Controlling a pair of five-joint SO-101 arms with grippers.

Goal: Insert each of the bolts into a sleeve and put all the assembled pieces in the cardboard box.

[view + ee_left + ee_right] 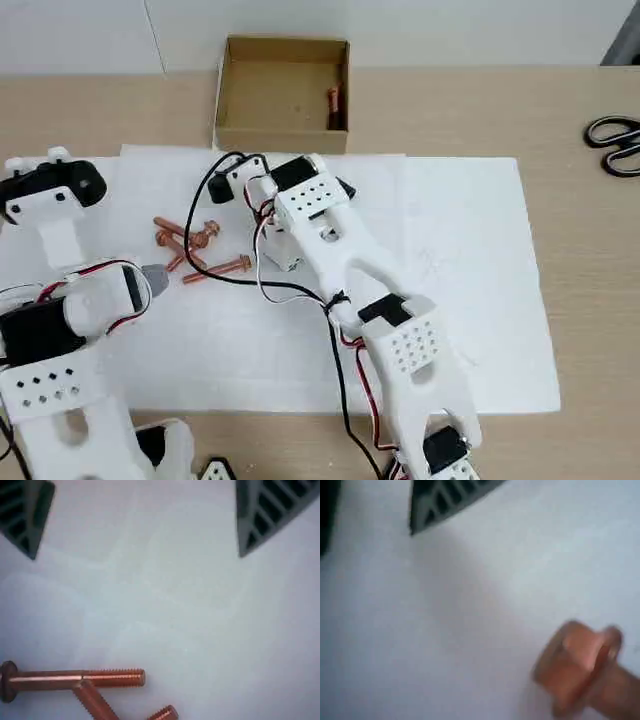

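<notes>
Several copper bolts lie in a loose pile on the white sheet (460, 300). The cardboard box (285, 130) stands at the back, and one copper piece (334, 100) leans in its right corner. My left gripper (150, 280) (137, 555) hovers just left of the pile, open, with bare paper between its fingers. A threaded bolt (75, 678) and two more copper pieces lie beyond it. My right gripper (275, 250) (367, 540) hangs over the pile's right side, open and holding nothing, with a bolt head (580, 665) close by.
Scissors (615, 140) lie at the table's far right edge. A black cable (215, 200) loops from the right arm across the sheet near the pile. The right half of the sheet is bare paper.
</notes>
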